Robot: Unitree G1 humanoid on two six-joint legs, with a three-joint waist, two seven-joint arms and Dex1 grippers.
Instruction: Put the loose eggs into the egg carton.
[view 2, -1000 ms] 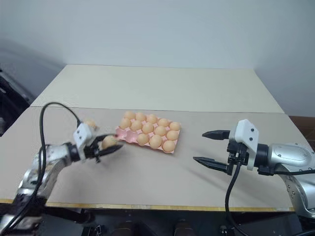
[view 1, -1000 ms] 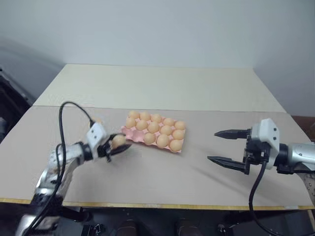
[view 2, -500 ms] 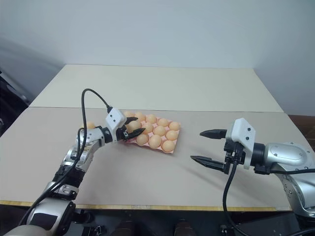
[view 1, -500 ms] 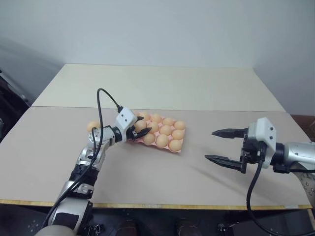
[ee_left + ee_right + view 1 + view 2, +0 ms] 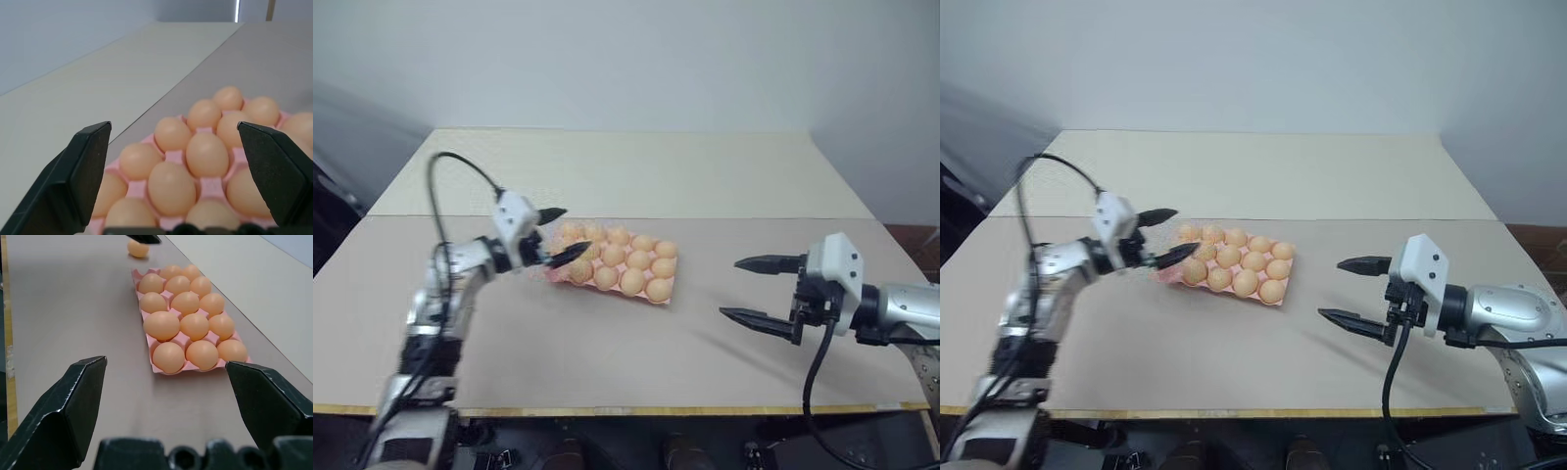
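I see the egg carton [image 5: 612,265] lying on the bench [image 5: 607,343], a little left of centre and set at a slant. Eggs sit in its cups in 3 rows; from the right wrist view I count 14 eggs in the carton [image 5: 180,312]. 1 loose egg [image 5: 138,248] lies on the bench beyond the carton's far end in that view, apart from it. My left claw [image 5: 553,235] hangs at the carton's left end, just above it. My right claw [image 5: 756,291] sits well apart to the carton's right, above the bench.
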